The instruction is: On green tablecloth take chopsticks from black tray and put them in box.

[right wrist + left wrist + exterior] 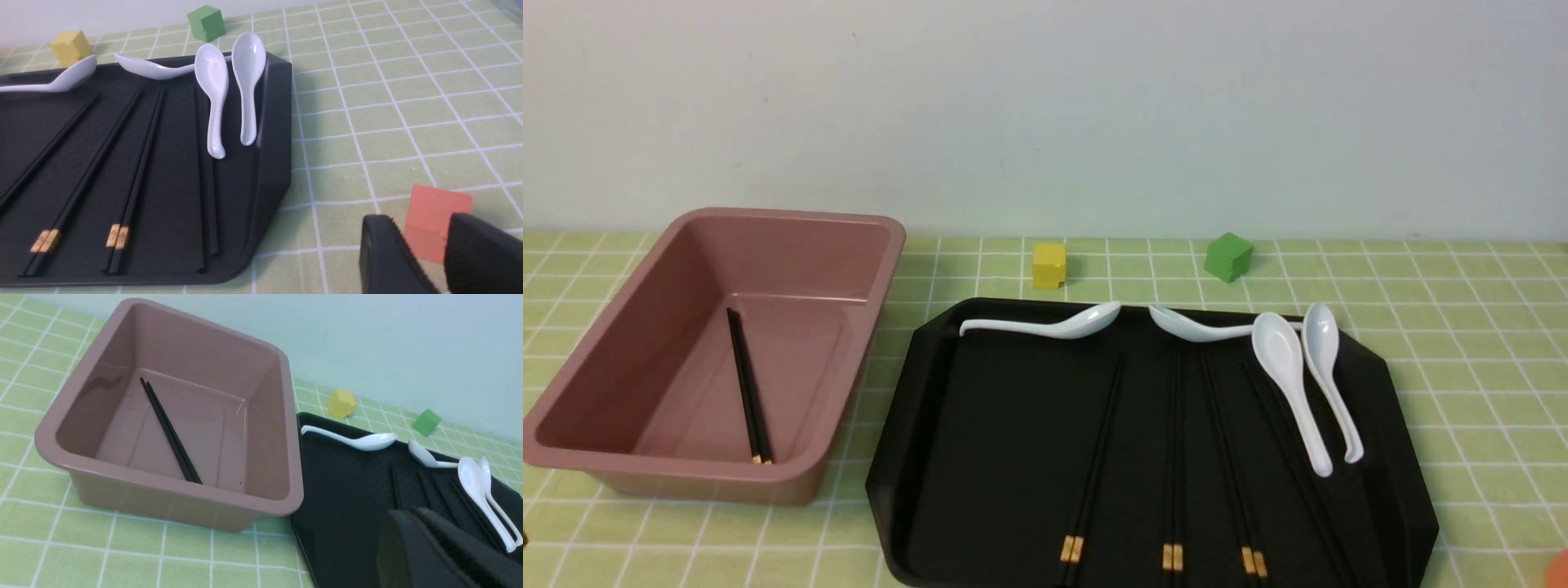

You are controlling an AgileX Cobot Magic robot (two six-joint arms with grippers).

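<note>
Chopsticks [1174, 457]: one pair in box [792, 261], rest flat on tray [1013, 425]; probably light, stiff, slick, so pinch a pair crosswise near the gold bands; left gripper [416, 512] closed, empty; right gripper [421, 222] slightly open, empty.

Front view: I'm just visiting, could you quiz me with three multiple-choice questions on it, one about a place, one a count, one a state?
1. Where is the yellow cube?
A. on a spoon
B. on the tray
C. on the cloth behind the tray

2. How many white spoons lie on the tray?
A. two
B. four
C. six

3. The box is:
A. empty
B. holding one pair of chopsticks
C. tipped over

Answers:
1 C, it sits on the checks beyond the tray's far rim.
2 B, two lie along the far rim and two at the right.
3 B, one black pair lies on its floor.
</note>
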